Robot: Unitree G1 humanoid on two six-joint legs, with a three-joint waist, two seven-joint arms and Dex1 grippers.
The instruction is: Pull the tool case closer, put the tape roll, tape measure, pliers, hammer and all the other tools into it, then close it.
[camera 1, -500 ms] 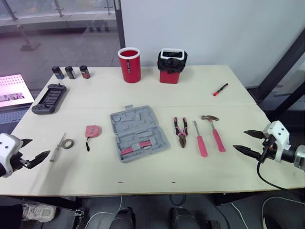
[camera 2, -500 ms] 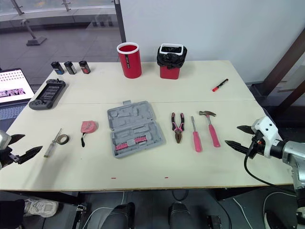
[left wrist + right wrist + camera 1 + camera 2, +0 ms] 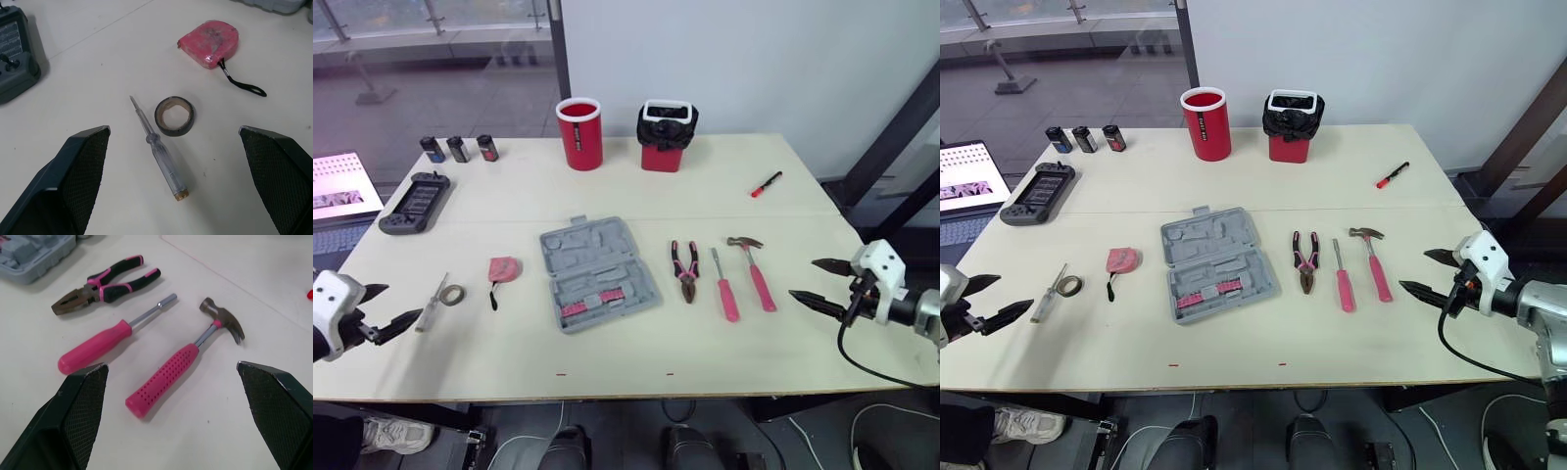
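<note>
Jaws gape wide, empty: tool case (image 3: 597, 269) lies 3 o'clock from left gripper (image 3: 399, 302), 9 o'clock from right gripper (image 3: 802, 278), about midway.

Bare surface (image 3: 617, 343) in front of tool case (image 3: 597, 270), through to near edge. On its left flank tape measure (image 3: 503, 268), on right pliers (image 3: 685, 269); open lane either side. Well behind: red cup (image 3: 579, 133), bin (image 3: 667, 135).

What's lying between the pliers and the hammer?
A pink-handled nut driver lies between the pliers and the hammer, seen in the left eye view.
</note>
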